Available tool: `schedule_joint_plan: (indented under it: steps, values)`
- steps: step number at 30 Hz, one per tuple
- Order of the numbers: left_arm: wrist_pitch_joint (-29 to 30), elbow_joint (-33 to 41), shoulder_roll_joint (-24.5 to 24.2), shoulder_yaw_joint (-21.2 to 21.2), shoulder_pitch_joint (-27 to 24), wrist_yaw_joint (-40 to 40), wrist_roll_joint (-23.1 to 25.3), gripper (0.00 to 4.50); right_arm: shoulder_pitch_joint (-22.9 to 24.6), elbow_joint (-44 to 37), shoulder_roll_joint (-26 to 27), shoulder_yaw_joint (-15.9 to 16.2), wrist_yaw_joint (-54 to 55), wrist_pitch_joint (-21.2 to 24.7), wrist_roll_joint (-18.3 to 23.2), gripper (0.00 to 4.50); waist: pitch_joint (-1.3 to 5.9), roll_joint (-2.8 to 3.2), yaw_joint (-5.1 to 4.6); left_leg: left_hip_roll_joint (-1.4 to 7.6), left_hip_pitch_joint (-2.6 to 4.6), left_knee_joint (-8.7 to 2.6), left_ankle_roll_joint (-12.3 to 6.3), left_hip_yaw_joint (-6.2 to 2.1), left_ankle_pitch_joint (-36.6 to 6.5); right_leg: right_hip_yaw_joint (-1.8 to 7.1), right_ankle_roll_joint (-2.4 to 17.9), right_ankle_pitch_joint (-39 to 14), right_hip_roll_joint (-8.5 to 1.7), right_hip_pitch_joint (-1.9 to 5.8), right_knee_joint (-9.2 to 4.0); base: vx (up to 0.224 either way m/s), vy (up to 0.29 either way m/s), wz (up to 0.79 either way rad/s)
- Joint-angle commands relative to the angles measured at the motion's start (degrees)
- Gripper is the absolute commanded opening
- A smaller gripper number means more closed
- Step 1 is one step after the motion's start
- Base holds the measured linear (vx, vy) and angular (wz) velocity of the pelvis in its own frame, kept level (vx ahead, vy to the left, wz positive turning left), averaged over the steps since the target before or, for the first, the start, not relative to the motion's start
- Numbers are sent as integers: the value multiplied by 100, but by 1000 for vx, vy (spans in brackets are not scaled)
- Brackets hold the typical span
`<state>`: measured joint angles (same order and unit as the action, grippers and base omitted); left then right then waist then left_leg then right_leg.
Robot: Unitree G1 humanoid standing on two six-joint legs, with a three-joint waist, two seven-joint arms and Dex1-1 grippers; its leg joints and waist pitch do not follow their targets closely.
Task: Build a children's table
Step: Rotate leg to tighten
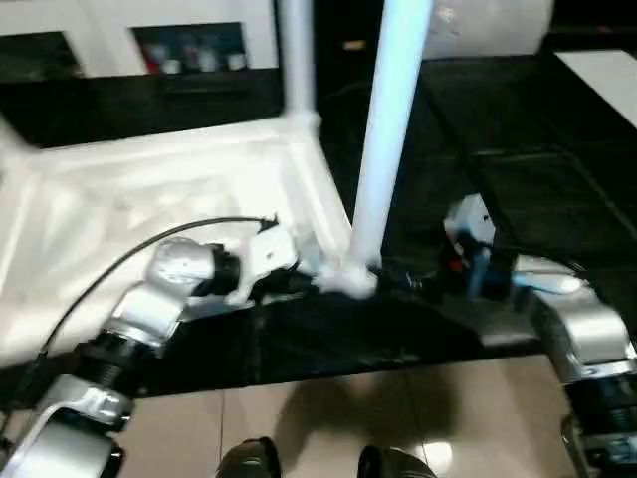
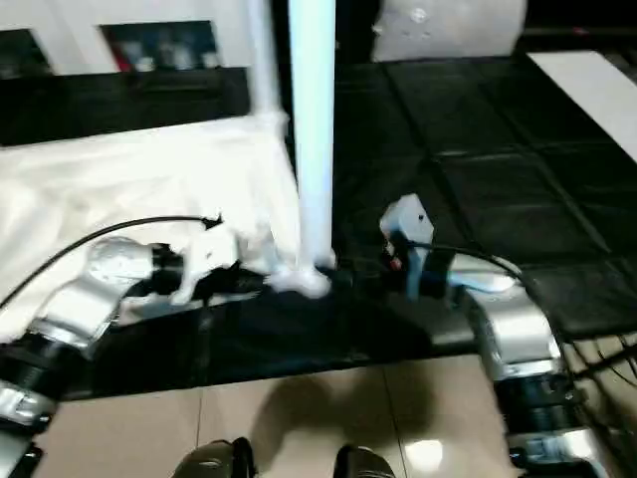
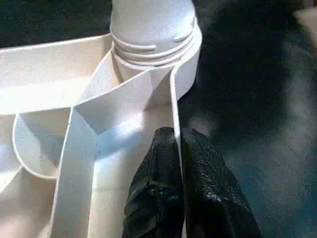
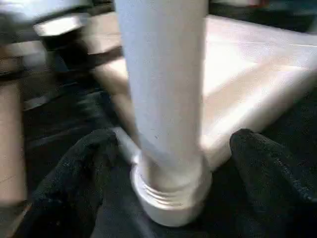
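The children's table top (image 1: 149,189) lies upside down on the black work table, ribbed underside up. A white leg (image 1: 388,129) stands upright in its near right corner socket (image 4: 171,198). A second leg (image 1: 296,60) rises from the far right corner. My left gripper (image 3: 177,136) is shut on the thin rim wall just beside the near socket (image 3: 153,34). My right gripper (image 4: 173,148) is open around the foot of the near leg. One black finger (image 4: 84,168) stands on each side of the tube, both apart from it.
The black work table (image 1: 518,179) ends at a front edge just below the grippers, with tiled floor (image 1: 328,418) and my feet beyond. A flat white panel (image 1: 602,75) lies at the far right. Shelves with small items stand at the back left.
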<state>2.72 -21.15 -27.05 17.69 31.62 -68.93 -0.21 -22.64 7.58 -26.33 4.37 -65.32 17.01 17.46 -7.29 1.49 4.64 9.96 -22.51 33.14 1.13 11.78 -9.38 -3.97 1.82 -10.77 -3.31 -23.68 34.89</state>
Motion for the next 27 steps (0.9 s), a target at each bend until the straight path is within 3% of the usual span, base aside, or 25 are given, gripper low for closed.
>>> schedule_joint_plan:
  steps: [1, 5, 9, 19, 27]
  values:
    - [-537, -43, -146, 361, 54, -897, -35, 0, -104, -5, -232, 365, -989, 76, 206, 406, 442, -47, 34, 381, 152, -287, -686, -186, -848, 335, 1387, -892, -552, 308, -414, 0, 0, 0]
    - [-869, -169, -236, 530, 171, -1364, -96, 0, -288, 248, -346, 655, -1566, -44, 141, 406, 431, -27, 89, 414, 182, -317, -473, -198, -1034, 348, 1354, -1212, -569, 272, -422, 0, 0, 0]
    - [-1084, -249, -235, 650, 290, -1647, -115, 0, -464, 497, -358, 840, -1916, -98, 112, 372, 412, -62, 125, 422, 193, -336, -318, -209, -1210, 365, 1285, -1589, -602, 265, -450, 0, 0, 0]
    - [-1438, -518, -56, 803, 499, -1920, -42, 0, -673, 627, -374, 1177, -2548, -34, 134, 288, 432, -67, 167, 419, 157, -309, -497, -209, -856, 361, 1368, -1039, -603, 281, -389, 0, 0, 0]
    - [-1559, -728, -4, 791, 582, -1909, -40, 0, -685, 667, -377, 1259, -2706, 36, 179, 232, 410, -65, 166, 426, 170, -329, -426, -218, -1021, 359, 1332, -1321, -610, 273, -424, 0, 0, 0]
